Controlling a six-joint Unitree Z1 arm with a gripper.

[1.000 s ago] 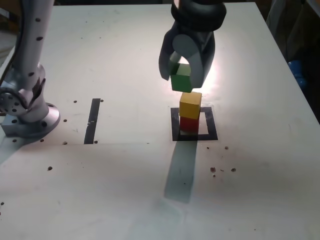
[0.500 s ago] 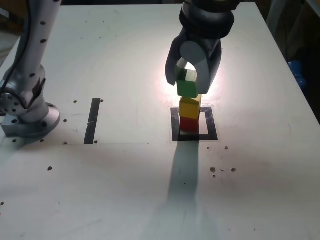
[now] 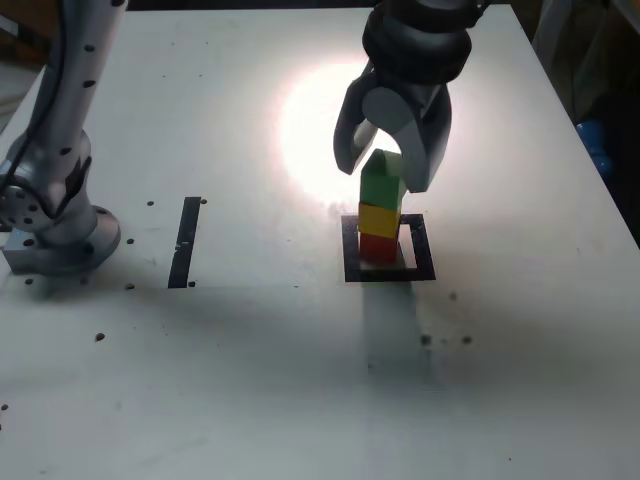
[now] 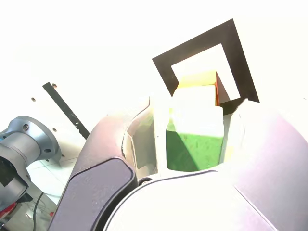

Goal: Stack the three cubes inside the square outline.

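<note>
3 cubes stacked in 1 column inside the square outline [image 3: 389, 248], taken here as the landmark: red cube [image 3: 377, 248] at the bottom on the white centre, yellow cube [image 3: 379, 220] on it, green cube [image 3: 381, 182] on top. The stack sits toward the outline's side at the exterior view's left, near that black border, with bare white centre showing on the other side. The gripper [image 3: 392, 170] hangs right above the outline, pointing down, jaws straddling the green cube on 2 sides. In the wrist view the green cube [image 4: 195, 130] sits between the pale inner pads with a thin gap on each side, so the fingers look parted around it and not clamped (glare is heavy, contact on the pads cannot be ruled out). Below it in that view a sliver of yellow [image 4: 197, 79] and a sliver of red [image 4: 220, 91] show, with the outline [image 4: 166, 67] around them. Narrow black strip [image 3: 186, 241] lies on the white table [image 3: 250, 380] well away from the outline toward the exterior view's left, and the arm base [image 3: 55, 225] stands beyond that strip, further from the outline.
</note>
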